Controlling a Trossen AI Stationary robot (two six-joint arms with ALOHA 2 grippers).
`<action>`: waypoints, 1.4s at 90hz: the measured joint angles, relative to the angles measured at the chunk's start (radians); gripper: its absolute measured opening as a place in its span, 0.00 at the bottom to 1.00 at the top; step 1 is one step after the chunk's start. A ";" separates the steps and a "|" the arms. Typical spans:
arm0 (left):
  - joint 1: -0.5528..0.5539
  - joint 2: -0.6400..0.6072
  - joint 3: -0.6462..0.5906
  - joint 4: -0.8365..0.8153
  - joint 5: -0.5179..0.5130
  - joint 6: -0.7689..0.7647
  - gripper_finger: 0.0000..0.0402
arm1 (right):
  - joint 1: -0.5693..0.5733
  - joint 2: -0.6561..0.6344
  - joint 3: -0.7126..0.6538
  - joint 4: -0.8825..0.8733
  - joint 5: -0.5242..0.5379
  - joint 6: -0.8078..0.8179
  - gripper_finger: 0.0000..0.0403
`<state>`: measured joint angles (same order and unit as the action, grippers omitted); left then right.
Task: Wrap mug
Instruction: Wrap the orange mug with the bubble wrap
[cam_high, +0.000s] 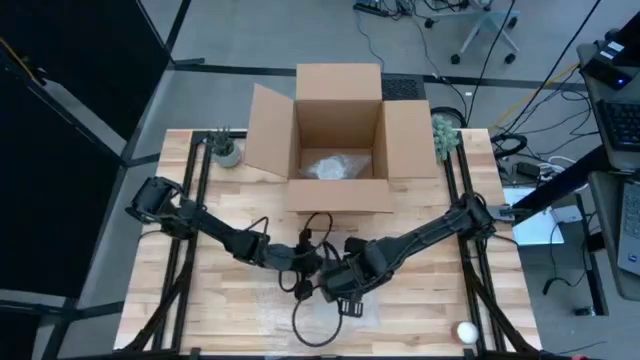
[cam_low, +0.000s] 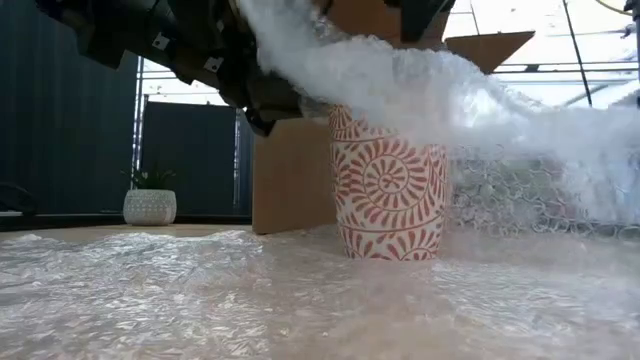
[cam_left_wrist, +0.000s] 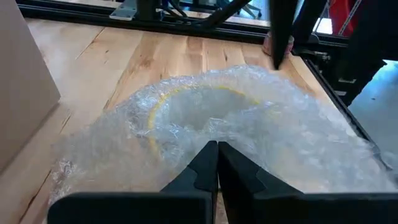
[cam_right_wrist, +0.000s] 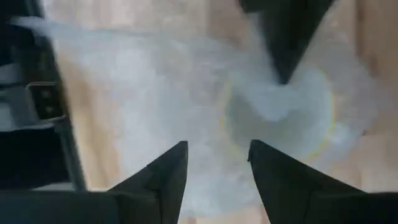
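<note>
The mug (cam_low: 388, 185) stands upright on the bubble wrap (cam_low: 200, 290) mid-bench, directly beneath the left gripper (cam_left_wrist: 217, 163), fingers clamped on the draped sheet, and the right gripper (cam_right_wrist: 217, 165), fingers apart.

An open cardboard box (cam_high: 338, 140) stands at the far middle of the wooden table (cam_high: 220, 290), with clear wrapping inside it. Both dark arms reach inward and meet near the table's middle, the left gripper (cam_high: 303, 262) and right gripper (cam_high: 340, 285) close together over a sheet of bubble wrap (cam_high: 330, 312). A small potted plant (cam_high: 226, 150) sits at the box's left, a green one (cam_high: 445, 135) at its right, and a white ball (cam_high: 467, 331) lies near the front right corner.
</note>
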<state>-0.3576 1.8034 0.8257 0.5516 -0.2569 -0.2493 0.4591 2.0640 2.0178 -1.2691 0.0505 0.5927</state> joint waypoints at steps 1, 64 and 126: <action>0.000 0.000 0.000 0.000 0.000 0.000 0.00 | 0.004 0.000 -0.001 0.006 0.001 -0.001 0.40; -0.003 0.000 0.000 0.001 -0.003 -0.002 0.00 | -0.007 0.005 -0.253 0.249 0.175 -0.058 0.40; -0.002 0.001 0.001 0.017 -0.002 0.001 0.00 | -0.022 -0.005 -0.439 0.438 0.170 -0.034 0.40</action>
<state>-0.3595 1.8042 0.8265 0.5688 -0.2584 -0.2481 0.4374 2.0590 1.5791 -0.8314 0.2203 0.5585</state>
